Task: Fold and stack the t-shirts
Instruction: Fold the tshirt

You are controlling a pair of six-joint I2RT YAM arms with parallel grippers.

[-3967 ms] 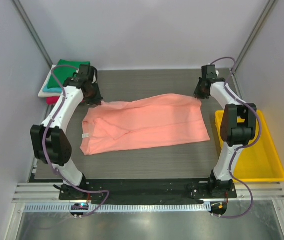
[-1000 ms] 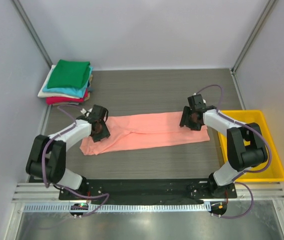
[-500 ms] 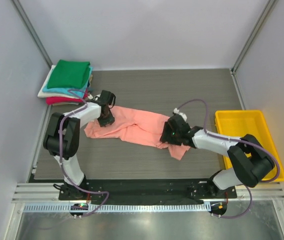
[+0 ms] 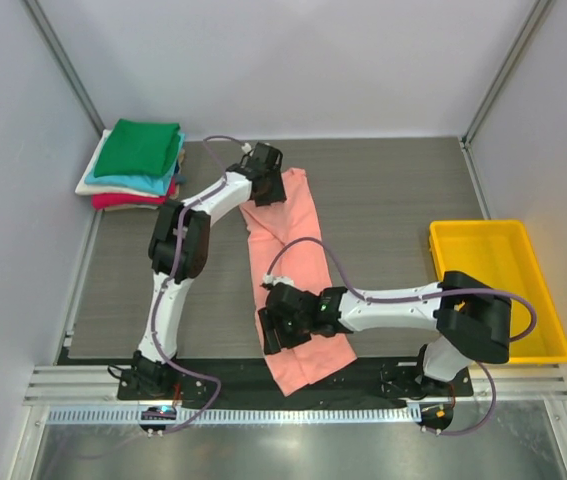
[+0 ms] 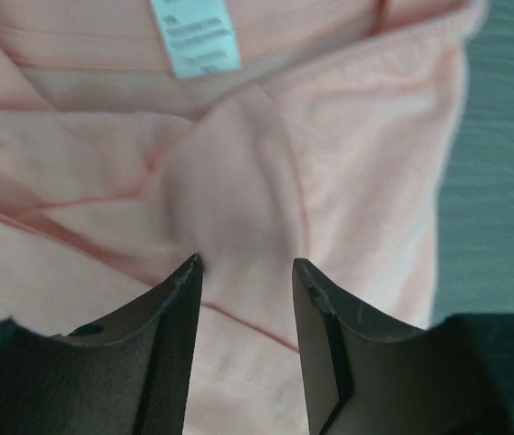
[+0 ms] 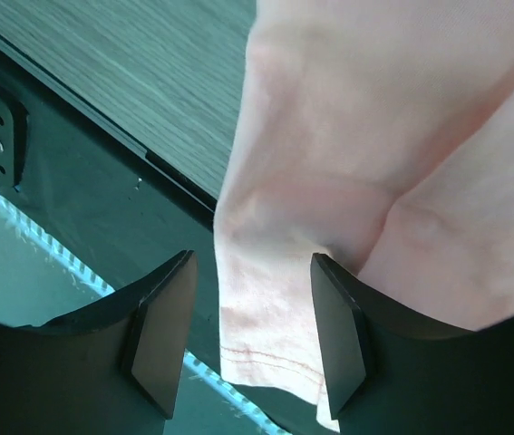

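Observation:
The salmon-pink t-shirt [image 4: 288,240] lies as a long narrow strip running from the far middle of the table to its near edge. Its near end drapes over the black base rail [image 4: 213,372]. My left gripper [image 4: 263,190] stands over the far end, open, with its jaws astride flat cloth [image 5: 329,163] just below the white neck label [image 5: 195,32]. My right gripper [image 4: 281,325] is low at the near end, open, with the hem of the shirt [image 6: 347,118] between its parted fingers [image 6: 161,335]. A stack of folded t-shirts [image 4: 138,160], green on top, sits at the far left.
A yellow bin [image 4: 503,228] stands at the right edge of the grey table [image 4: 393,200]. Grey walls and frame posts close in the sides and back. In the right wrist view the table edge and a dark rail [image 6: 57,181] lie to the left of the shirt.
The shirt has swung from lying slantwise across the table to running front to back. My left gripper went to the far middle; my right gripper came to the near edge.

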